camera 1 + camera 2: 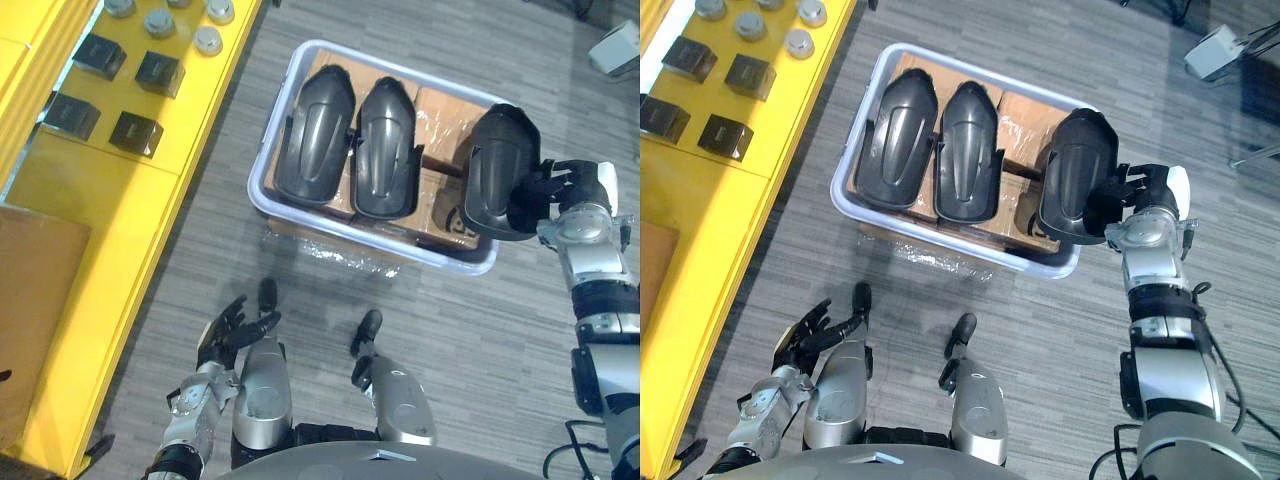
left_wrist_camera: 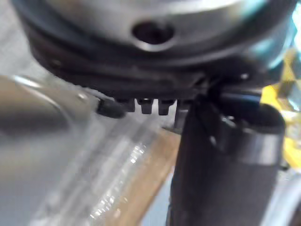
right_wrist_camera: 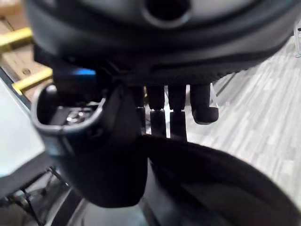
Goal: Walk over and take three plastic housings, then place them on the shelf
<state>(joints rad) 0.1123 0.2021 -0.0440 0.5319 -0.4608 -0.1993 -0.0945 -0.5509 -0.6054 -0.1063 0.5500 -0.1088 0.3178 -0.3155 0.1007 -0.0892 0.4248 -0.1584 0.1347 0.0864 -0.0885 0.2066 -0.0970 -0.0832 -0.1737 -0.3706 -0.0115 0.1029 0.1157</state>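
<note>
Three dark plastic housings are at a white bin (image 1: 400, 245) on the grey floor. The left housing (image 1: 315, 135) and the middle housing (image 1: 385, 150) lie side by side on cardboard inside it. The right housing (image 1: 495, 170) stands tilted over the bin's right end, with my right hand (image 1: 545, 195) shut on its lower edge. In the right wrist view the thumb (image 3: 108, 155) and fingers pinch the housing's rim (image 3: 221, 179). My left hand (image 1: 225, 330) hangs low at the lower left, open and holding nothing.
A yellow shelf (image 1: 120, 210) runs along the left, carrying black blocks (image 1: 160, 72) and grey round caps (image 1: 207, 40). A brown cardboard box (image 1: 35, 300) sits at its near end. A white device (image 1: 615, 45) stands on the floor at the far right.
</note>
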